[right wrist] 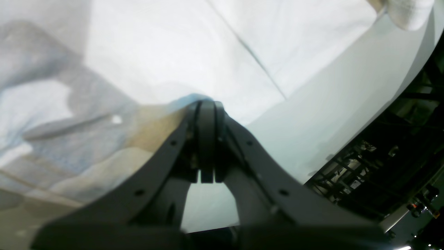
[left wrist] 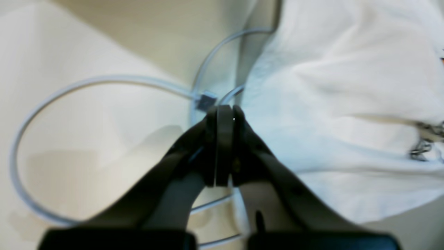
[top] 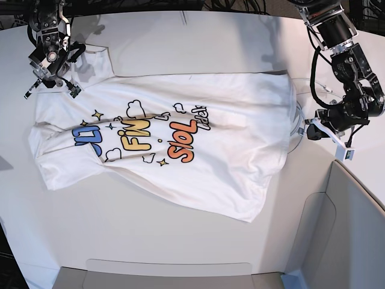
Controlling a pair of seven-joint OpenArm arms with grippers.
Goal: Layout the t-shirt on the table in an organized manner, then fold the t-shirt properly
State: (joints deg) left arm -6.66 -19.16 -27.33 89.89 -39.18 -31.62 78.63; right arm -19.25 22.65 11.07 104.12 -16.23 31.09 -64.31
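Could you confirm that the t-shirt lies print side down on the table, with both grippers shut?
Not quite: the t-shirt lies print side up on the table, as the base view shows. Both the left gripper and right gripper are indeed shut.

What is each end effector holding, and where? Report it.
Right end effector: shut above the t-shirt's edge, apparently holding nothing. Left end effector: shut beside it; hold unclear.

White t-shirt [top: 228, 162], blue-yellow-orange lettering; white table [top: 150, 229].
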